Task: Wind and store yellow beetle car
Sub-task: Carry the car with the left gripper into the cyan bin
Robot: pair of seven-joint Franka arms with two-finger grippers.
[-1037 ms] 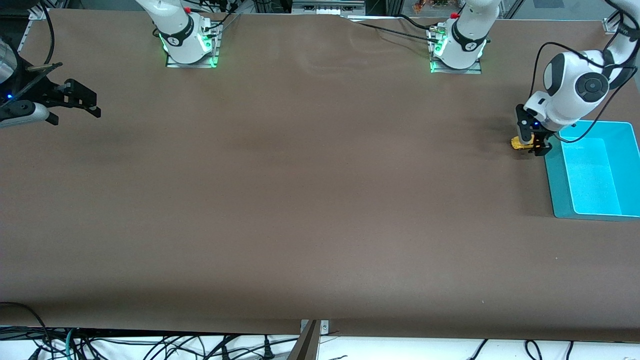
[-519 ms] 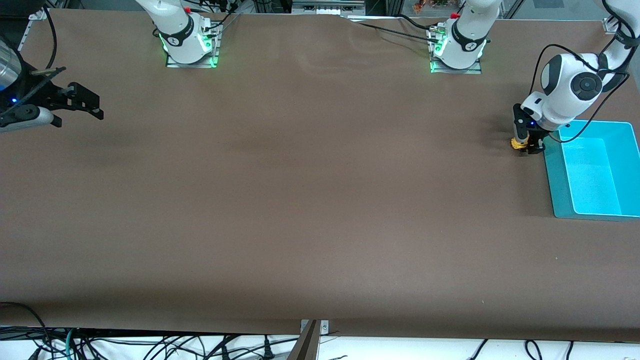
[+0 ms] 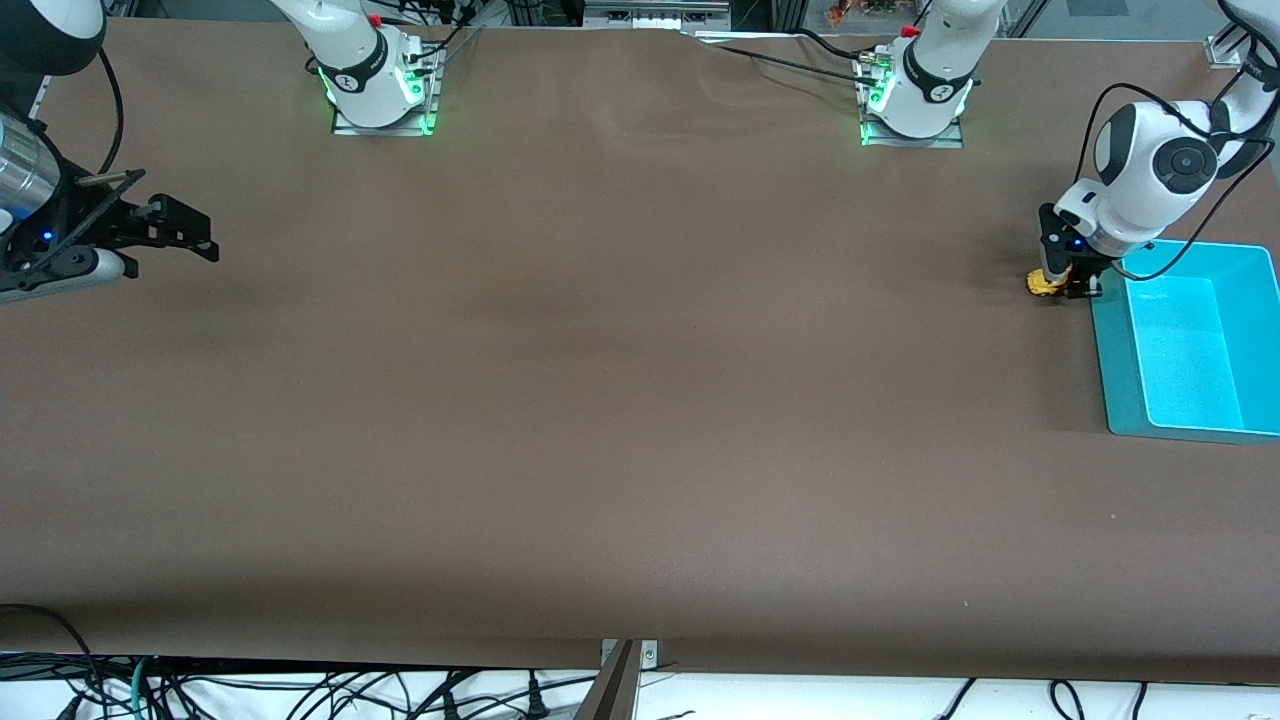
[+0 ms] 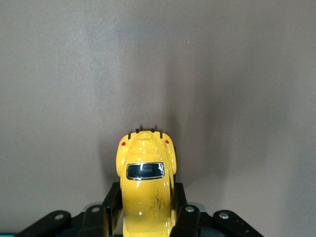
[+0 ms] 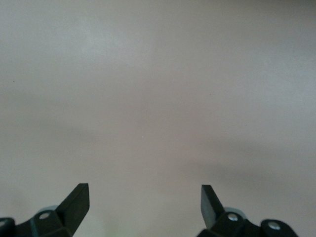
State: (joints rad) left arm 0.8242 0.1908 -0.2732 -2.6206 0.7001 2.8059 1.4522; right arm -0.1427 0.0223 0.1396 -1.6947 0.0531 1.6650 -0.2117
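The yellow beetle car point(image 3: 1042, 283) point(image 4: 145, 185) is clamped between the fingers of the left end effector point(image 3: 1066, 283), low over the worktop point(image 3: 620, 400), just beside a turquoise bin point(image 3: 1110, 350). The right end effector point(image 3: 170, 228) point(image 5: 145, 202) is held open and empty over the right arm's end, waiting.

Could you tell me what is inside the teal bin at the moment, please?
The teal bin shows only its bare floor. The yellow beetle car sits outside, beside it, shut in the left gripper. The arm's cable crosses one corner.
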